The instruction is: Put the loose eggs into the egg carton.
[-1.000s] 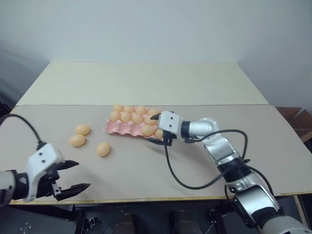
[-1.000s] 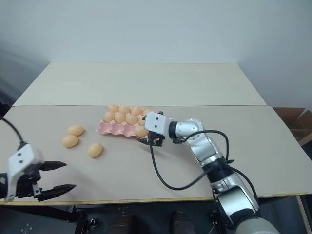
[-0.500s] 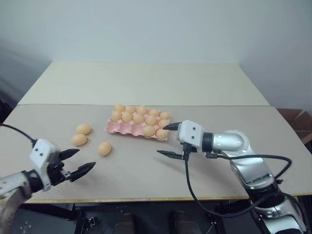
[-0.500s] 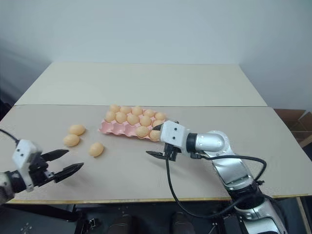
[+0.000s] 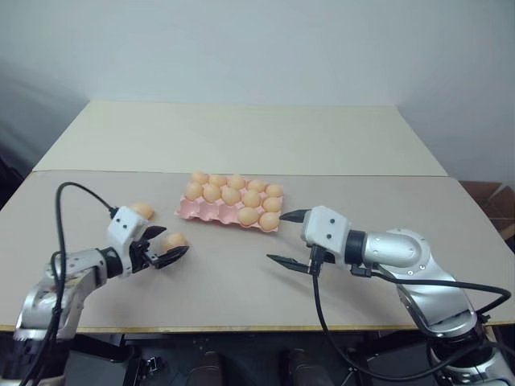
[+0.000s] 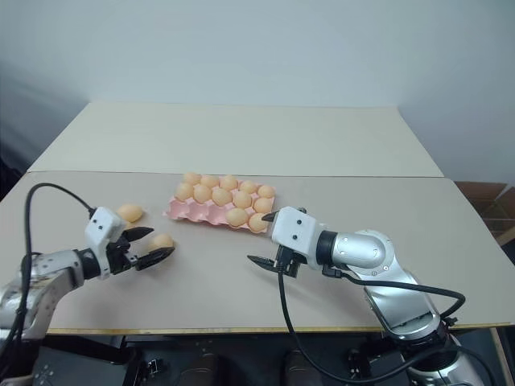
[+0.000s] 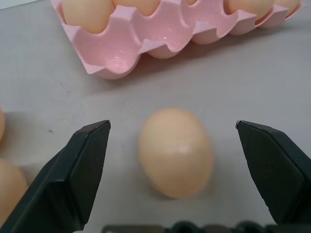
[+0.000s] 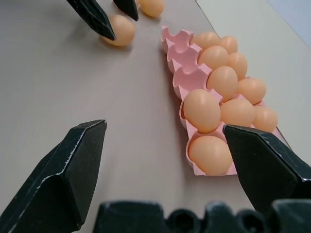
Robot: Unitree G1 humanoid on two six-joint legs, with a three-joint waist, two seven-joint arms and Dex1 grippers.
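Three loose eggs lie to the left of the egg carton (image 5: 232,211), and my left gripper (image 7: 180,160) has come forward from the near table edge to straddle the nearest egg (image 7: 176,151), fingers spread wide on either side and not yet touching it. My right gripper (image 5: 288,238) has drawn back from the carton's near right corner, where it hovered a second ago, and now hangs empty and wide open over bare table (image 5: 241,273) just in front of that corner. That corner pocket now carries an egg, so I judge one placing done and the next pickup about to begin. The other two loose eggs (image 6: 129,213) sit just beyond my left wrist, one largely hidden behind it. The eggs are smooth, oval, orange-tan with a faint sheen, likely to roll if nudged off centre. The carton is thin moulded pink material with scalloped cup walls and a slight gloss; the near-left pockets (image 7: 114,48) are unfilled, the rest hold eggs. The tabletop is matte, flat and beige.
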